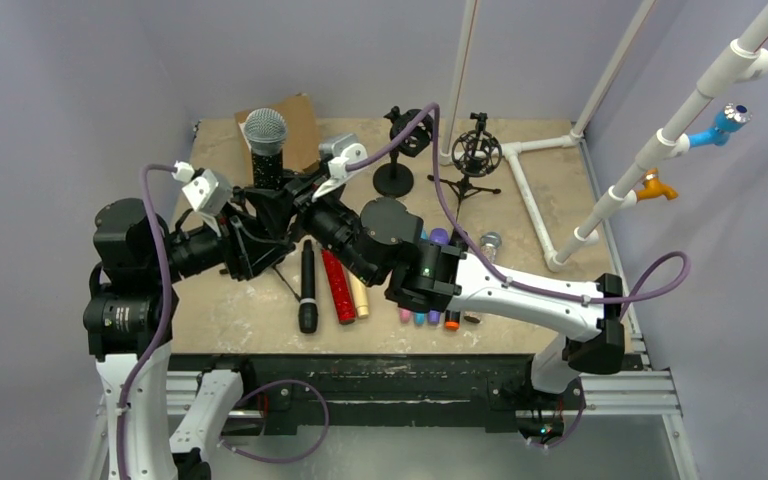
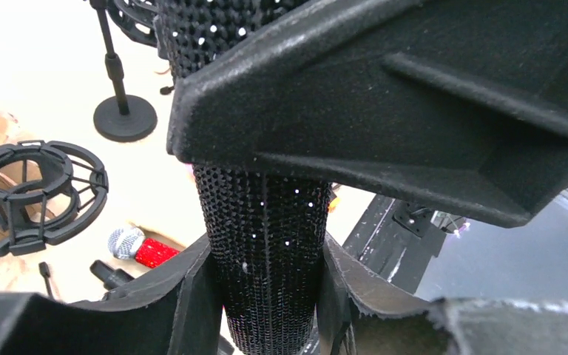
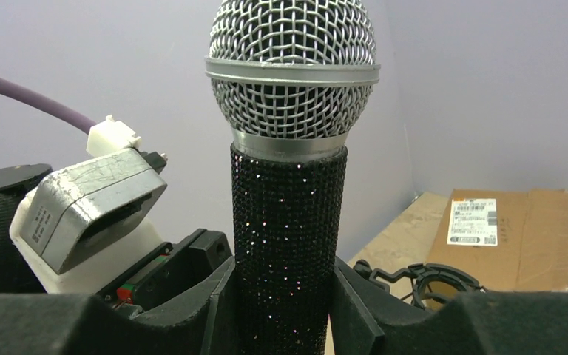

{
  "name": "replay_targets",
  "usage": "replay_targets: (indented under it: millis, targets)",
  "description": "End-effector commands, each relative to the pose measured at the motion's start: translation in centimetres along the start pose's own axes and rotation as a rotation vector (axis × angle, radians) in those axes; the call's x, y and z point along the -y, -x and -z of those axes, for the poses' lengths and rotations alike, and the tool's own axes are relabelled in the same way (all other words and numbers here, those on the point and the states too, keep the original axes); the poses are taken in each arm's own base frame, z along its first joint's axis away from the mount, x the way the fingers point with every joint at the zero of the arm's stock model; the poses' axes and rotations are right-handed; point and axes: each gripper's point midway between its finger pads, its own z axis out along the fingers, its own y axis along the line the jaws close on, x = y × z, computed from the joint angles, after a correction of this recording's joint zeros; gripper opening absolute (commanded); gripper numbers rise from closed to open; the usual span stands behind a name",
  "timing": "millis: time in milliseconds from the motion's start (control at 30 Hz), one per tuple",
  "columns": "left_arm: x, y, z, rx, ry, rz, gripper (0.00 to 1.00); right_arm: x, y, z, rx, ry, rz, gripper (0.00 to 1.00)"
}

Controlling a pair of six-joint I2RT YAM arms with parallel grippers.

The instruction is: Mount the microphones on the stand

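Plain lavender-grey walls [image 1: 60,80] close round a scuffed tan tabletop [image 1: 225,315], white plastic pipe frame [image 1: 530,195] at right, black metal rail [image 1: 410,385] along near edge.

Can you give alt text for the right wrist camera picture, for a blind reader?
A glittery black microphone with a silver mesh head stands upright, gripped between the two black fingers of the right gripper. A grey and white box on the other arm sits left; a cardboard box and a black shock mount lie behind right.
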Motion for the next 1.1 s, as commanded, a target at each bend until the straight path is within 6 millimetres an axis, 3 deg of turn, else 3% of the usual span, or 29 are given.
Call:
replay_targets:
  millis: [0, 200, 367, 533, 633, 667, 700, 767, 800, 833, 967, 1067]
  targets:
    - [-1.5, 0.7, 0.2, 0.02, 0.075, -0.125, 0.24, -1.8, 1.9, 0.8, -0.063, 0.101, -0.025, 0.47]
    - [-1.6, 0.4, 0.5, 0.002, 0.083, -0.188, 0.21, -0.1, 1.4, 0.7, -0.216, 0.184, -0.071, 0.54]
    - [-1.4, 0.3, 0.3, -0.008, 0.058, -0.179, 0.16, -0.7, 0.8, 0.4, -0.254, 0.239, -0.064, 0.53]
    - [-0.9, 0.5, 0.4, -0.012, 0.036, -0.189, 0.16, -0.9, -0.5, -0.9, -0.291, 0.262, -0.068, 0.48]
    - [-0.8, 0.3, 0.5, -0.019, 0.03, -0.2, 0.17, -1.2, -0.6, -1.4, -0.29, 0.297, -0.085, 0.38]
    - [-1.0, 0.2, 0.5, -0.022, 0.042, -0.204, 0.2, -1.0, -0.4, -1.5, -0.28, 0.292, -0.085, 0.32]
    - [-1.4, 0.2, 0.6, -0.025, 0.066, -0.207, 0.32, -0.6, -0.1, -1.7, -0.266, 0.279, -0.077, 0.24]
    - [-2.5, 0.5, 0.9, -0.029, 0.136, -0.211, 0.79, 0.9, 0.9, -2.1, -0.223, 0.22, -0.033, 0.16]
    - [-3.1, 0.6, 1.1, -0.035, 0.177, -0.214, 0.93, 1.8, 1.7, -2.3, -0.192, 0.182, -0.002, 0.14]
    - [-3.7, 0.7, 1.3, -0.043, 0.214, -0.22, 0.99, 3.1, 2.6, -2.6, -0.159, 0.142, 0.039, 0.12]
    - [-6.4, 0.5, 2.3, -0.108, 0.358, -0.225, 1.0, 7.5, 6.0, -3.5, -0.041, 0.024, 0.088, 0.06]
    - [-9.0, -0.7, 3.1, -0.188, 0.47, -0.205, 1.0, 10.2, 7.6, -4.2, 0.016, -0.042, 0.084, 0.05]
